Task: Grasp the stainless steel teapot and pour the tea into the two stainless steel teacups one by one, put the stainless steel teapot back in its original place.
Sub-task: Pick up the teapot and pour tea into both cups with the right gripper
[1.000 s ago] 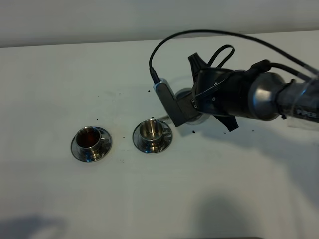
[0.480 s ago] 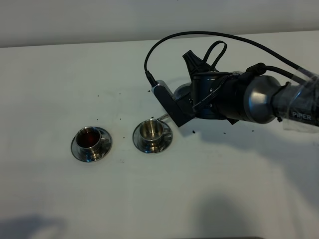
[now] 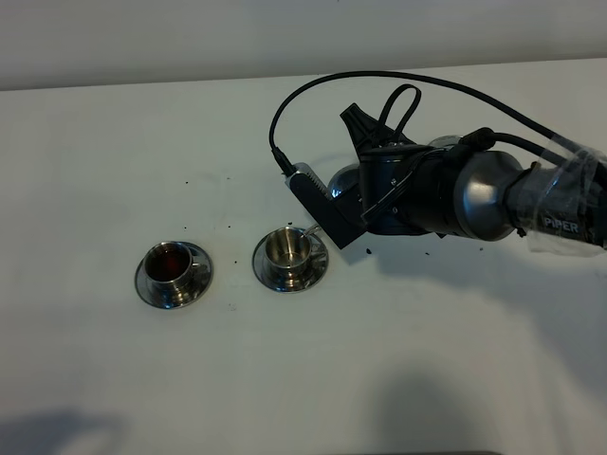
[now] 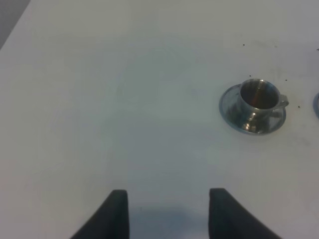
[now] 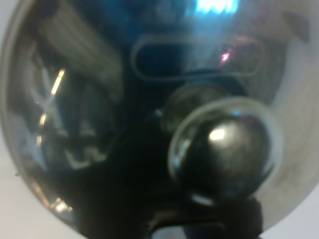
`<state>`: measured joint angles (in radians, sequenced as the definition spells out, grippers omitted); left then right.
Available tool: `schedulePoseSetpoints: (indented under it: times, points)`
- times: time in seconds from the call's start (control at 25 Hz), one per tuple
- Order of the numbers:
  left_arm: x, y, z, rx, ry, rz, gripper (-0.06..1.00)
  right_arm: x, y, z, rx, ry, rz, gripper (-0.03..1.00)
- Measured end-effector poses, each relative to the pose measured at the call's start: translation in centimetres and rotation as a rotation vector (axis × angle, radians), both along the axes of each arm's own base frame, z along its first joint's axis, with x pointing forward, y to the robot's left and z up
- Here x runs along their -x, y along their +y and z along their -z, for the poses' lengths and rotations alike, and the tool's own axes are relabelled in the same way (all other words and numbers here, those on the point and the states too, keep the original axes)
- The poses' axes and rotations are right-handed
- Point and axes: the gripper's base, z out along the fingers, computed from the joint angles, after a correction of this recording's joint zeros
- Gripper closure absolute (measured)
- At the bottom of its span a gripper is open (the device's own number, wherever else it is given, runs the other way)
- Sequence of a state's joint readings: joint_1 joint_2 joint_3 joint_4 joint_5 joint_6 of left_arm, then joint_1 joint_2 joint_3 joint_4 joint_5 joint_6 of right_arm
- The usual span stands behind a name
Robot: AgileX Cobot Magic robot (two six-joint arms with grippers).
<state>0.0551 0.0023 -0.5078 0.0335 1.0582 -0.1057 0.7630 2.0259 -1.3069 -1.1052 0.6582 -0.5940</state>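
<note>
Spanning the high view, the white tabletop (image 3: 95, 142) carries both cups. The right pincer (image 3: 365, 204) is clamped on the stainless steel teapot (image 5: 99, 99), which tilts with its spout (image 3: 306, 227) at the rim of the right teacup (image 3: 287, 250). The left pincer (image 4: 168, 214) hangs spread apart, empty. The left teacup (image 3: 171, 265) holds brown tea.

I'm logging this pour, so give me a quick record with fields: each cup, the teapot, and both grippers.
teacup with tea: dark liquid inside, farther from the teapot
teacup by teapot: shiny inside, no tea visible
teapot: held by right gripper, mostly hidden, spout near that cup's rim
left gripper: open, above the table, holding nothing
</note>
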Motion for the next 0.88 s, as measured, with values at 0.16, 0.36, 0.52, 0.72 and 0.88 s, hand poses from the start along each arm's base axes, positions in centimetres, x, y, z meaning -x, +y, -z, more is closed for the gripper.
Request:
schedulePoseSetpoints:
  times: [0.16,0.36,0.52,0.72,0.88]
  points:
    - [0.0,0.0,0.0,-0.001,0.0,0.001,0.54,0.3,0.5,-0.2,0.032,-0.025,-0.04,0.79]
    - [0.0,0.0,0.0,-0.002,0.001,0.001,0.54,0.5,0.9,-0.3,0.049,-0.042,-0.07,0.79]
    - [0.0,0.0,0.0,-0.002,0.0,0.001,0.54,0.5,1.1,-0.5,0.073,-0.061,-0.086,0.79]
    - [0.0,0.0,0.0,-0.002,0.0,0.001,0.54,0.6,1.5,-0.7,0.103,-0.091,-0.126,0.79]
    - [0.0,0.0,0.0,-0.002,0.0,0.001,0.54,0.6,1.6,-0.8,0.122,-0.111,-0.148,0.79]
